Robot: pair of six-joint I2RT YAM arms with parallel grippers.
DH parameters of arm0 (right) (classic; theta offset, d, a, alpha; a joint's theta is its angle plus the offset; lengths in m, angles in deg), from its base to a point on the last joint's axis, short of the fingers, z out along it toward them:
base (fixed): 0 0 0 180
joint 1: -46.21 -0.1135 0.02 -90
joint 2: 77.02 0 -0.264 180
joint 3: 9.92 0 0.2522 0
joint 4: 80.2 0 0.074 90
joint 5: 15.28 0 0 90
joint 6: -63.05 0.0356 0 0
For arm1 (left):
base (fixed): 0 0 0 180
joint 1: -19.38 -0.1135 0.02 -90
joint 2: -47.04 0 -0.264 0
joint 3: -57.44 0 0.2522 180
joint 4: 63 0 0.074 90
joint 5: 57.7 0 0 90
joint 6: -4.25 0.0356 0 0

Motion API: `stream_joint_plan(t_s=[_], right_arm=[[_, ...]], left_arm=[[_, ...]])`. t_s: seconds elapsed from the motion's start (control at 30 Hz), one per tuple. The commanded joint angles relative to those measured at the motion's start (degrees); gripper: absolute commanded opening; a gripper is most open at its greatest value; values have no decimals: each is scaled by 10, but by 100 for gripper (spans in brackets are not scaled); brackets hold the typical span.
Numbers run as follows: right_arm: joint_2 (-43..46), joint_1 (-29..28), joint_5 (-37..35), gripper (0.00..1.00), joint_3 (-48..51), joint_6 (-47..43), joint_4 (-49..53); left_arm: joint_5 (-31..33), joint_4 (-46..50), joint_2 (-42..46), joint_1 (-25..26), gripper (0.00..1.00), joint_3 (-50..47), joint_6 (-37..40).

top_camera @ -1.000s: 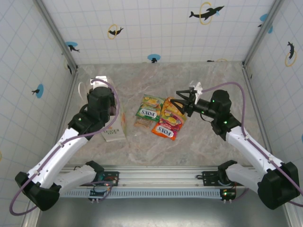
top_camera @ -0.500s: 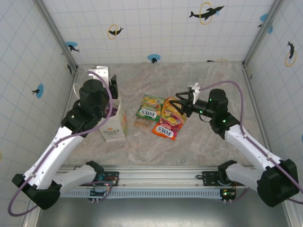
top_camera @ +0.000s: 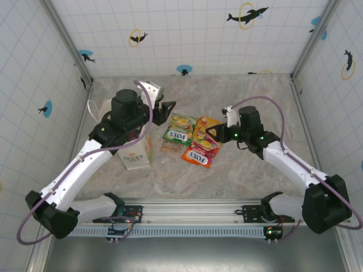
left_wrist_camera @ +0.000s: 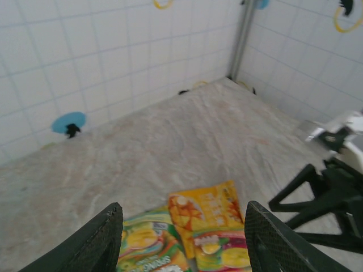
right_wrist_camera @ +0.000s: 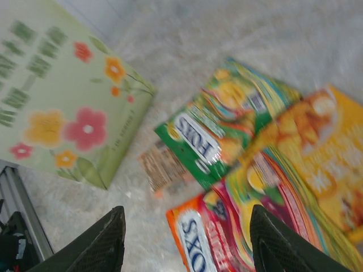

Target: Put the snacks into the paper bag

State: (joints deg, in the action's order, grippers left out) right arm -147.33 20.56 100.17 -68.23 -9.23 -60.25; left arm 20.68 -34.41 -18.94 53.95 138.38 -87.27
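paper bag near-left, printed side facing the arm bases. Snacks flat mid-table: red pack nearest, long axis slanting far-right; green pack and yellow pack behind. right gripper over them, jaws apart, empty. left gripper farther back, likewise.

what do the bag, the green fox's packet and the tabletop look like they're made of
Bag: matte printed paper or thin card, judging by its crisp folded edge and no shine.
Green FOX'S packet: glossy plastic film, probably; it shows bright glints and wrinkles.
Tabletop: marbled stone look, dull finish; could be real stone or a printed laminate.
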Motion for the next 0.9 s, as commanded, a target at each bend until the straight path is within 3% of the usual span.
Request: stream_joint_plan(t_s=[0.0, 0.27, 0.87], right_arm=[[-18, 28, 1, 59, -9, 46, 74], [-21, 66, 87, 56, 124, 166, -42], [-102, 59, 90, 56, 246, 252, -298]], left_arm=[[-80, -23, -6, 13, 58, -31, -6], [-83, -22, -34, 44, 58, -53, -8], [-80, -44, -59, 64, 58, -57, -20]])
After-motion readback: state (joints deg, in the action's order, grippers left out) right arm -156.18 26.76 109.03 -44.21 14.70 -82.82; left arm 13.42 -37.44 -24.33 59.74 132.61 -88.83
